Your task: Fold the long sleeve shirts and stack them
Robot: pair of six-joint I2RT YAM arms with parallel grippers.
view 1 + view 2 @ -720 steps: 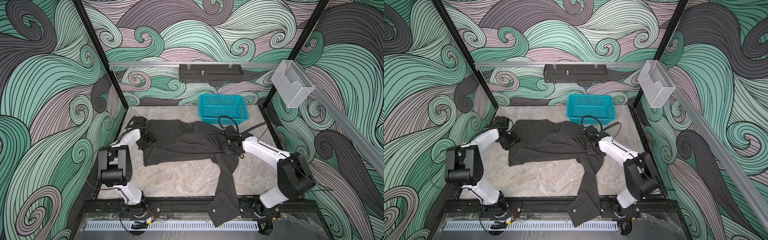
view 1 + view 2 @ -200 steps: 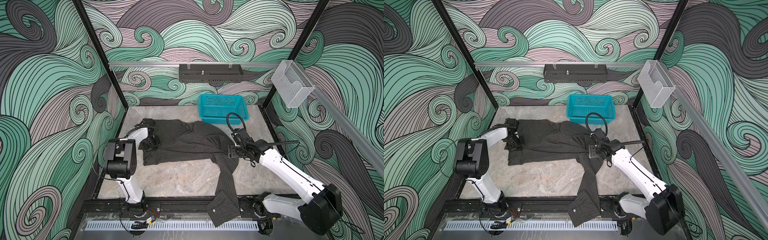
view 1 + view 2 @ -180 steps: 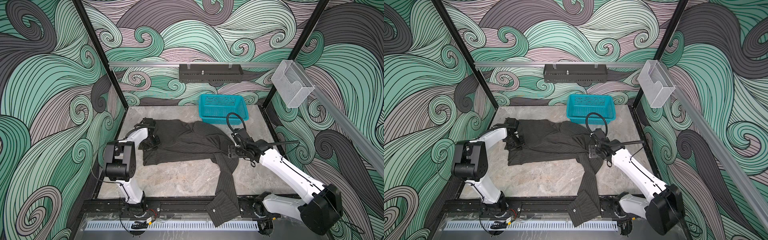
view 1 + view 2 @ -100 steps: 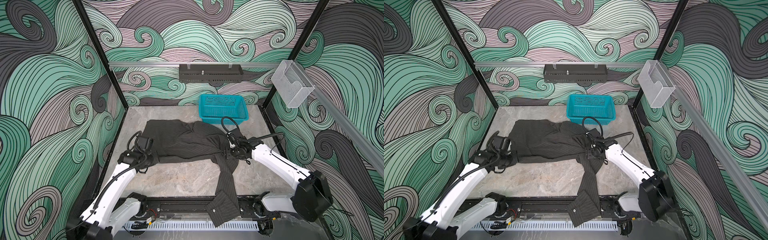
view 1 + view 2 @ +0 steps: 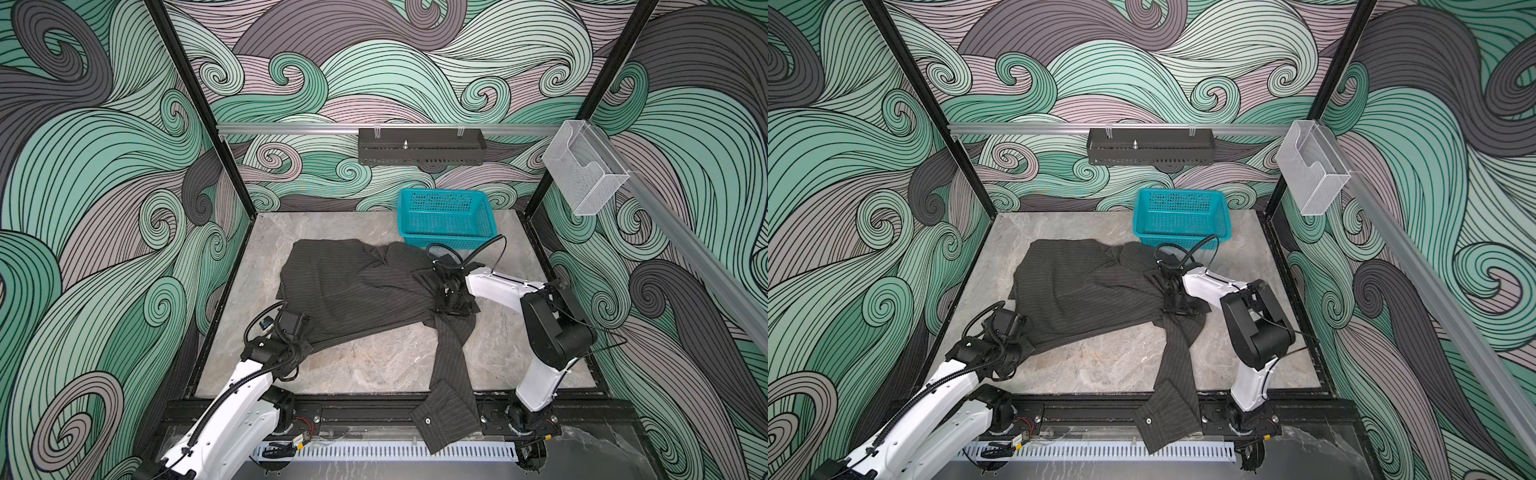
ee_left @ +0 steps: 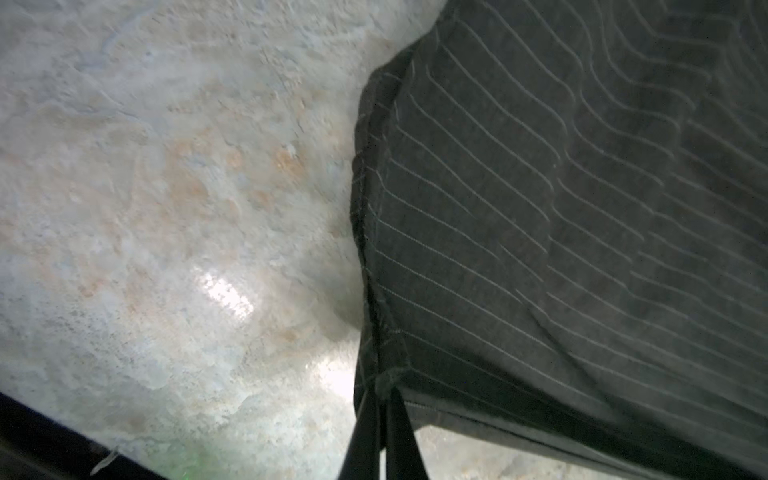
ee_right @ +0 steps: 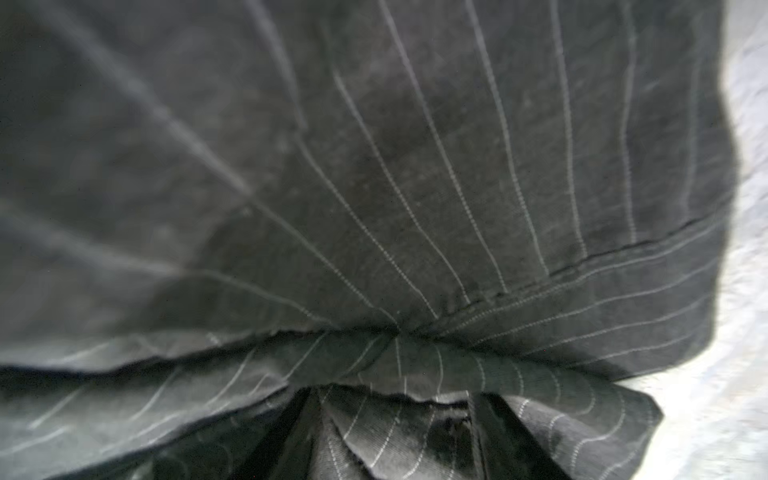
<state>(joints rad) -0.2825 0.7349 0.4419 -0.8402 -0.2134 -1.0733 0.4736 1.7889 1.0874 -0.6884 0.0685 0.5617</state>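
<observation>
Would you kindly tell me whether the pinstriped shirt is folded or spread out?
Spread, not folded: the shirt lies rumpled across the table, one sleeve hanging over its front edge.

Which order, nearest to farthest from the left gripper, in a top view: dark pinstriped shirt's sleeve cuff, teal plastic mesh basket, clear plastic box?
From the left gripper, gripping the dark pinstriped shirt:
1. Its sleeve cuff, over the front edge.
2. Teal plastic mesh basket, back right.
3. Clear plastic box, high right.

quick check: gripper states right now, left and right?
Left gripper: shut on the shirt, at a hem corner.
Right gripper: shirt cloth bunched between its jaws; clamped or not, cannot tell.
</observation>
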